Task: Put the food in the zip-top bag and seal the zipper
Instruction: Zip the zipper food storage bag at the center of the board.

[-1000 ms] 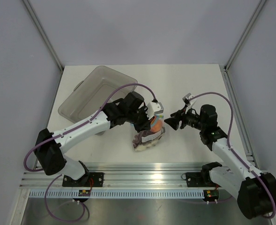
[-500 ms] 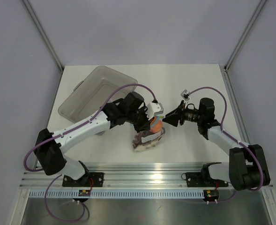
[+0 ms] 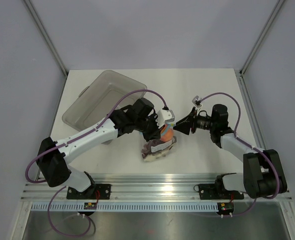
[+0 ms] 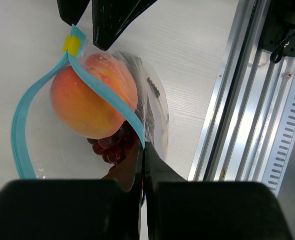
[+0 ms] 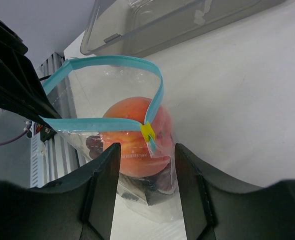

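One peach (image 4: 92, 100), one grape bunch (image 4: 111, 146), both inside one zip-top bag (image 4: 157, 115)

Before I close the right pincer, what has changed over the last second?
The right pincer crept toward the yellow tab on the zipper as its arm folded inward. It is open, with nothing gripped. Unchanged: the left pincer is shut on the zip-top bag, the peach and grapes are inside, and the mouth is unsealed.
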You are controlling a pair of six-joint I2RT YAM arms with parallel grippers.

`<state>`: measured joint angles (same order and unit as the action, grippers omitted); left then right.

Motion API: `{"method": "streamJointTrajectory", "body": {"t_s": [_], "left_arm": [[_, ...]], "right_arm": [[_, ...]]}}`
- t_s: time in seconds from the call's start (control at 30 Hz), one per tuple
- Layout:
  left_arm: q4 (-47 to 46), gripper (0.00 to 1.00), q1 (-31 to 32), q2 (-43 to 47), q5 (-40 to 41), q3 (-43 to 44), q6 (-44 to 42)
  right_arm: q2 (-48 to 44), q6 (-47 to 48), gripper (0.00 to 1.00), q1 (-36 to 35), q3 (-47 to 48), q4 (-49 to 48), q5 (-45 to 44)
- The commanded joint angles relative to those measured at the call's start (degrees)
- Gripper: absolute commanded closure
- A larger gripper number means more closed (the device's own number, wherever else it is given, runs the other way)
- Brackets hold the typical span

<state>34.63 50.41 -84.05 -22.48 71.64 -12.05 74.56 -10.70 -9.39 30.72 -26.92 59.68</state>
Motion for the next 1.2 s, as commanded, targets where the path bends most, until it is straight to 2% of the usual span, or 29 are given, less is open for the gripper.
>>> {"method": "streamJointTrajectory", "body": {"t_s": [0.0, 0.33, 0.57, 0.73, 0.9, 1.13, 1.17], "left_arm": [[-0.44, 1.0, -0.05, 1.26, -0.9, 2.63, -0.69], [-0.09, 1.0, -0.05, 1.17, -0.64, 2.63, -0.78], [0.0, 1.0, -0.05, 0.82, -0.99, 3.16, -0.78], [0.17, 1.0, -0.05, 0.73, -1.16, 3.25, -0.87], [0.17, 1.0, -0.05, 0.73, -1.07, 3.25, -0.95], [0.26, 1.0, -0.05, 0.55, -0.9, 3.34, -1.04], [0.26, 1.0, -0.05, 0.64, -0.81, 3.42, -1.04]], "right_arm": [[0.67, 4.09, 0.46, -1.68, 1.71, 1.41, 0.7], [3.39, 2.18, 0.52, -3.09, 1.53, -2.88, 1.67], [3.48, 2.26, 0.53, -3.97, 2.68, -2.88, 1.41], [4.1, 4.81, 0.5, -4.15, 4.17, 0.11, -2.81], [5.94, 5.42, 0.5, -4.58, 5.22, 1.16, -1.94], [6.73, 6.04, 0.61, -5.2, 5.14, 1.87, -0.97], [6.56, 5.95, 0.67, -5.2, 5.05, 1.69, -1.06]]}}
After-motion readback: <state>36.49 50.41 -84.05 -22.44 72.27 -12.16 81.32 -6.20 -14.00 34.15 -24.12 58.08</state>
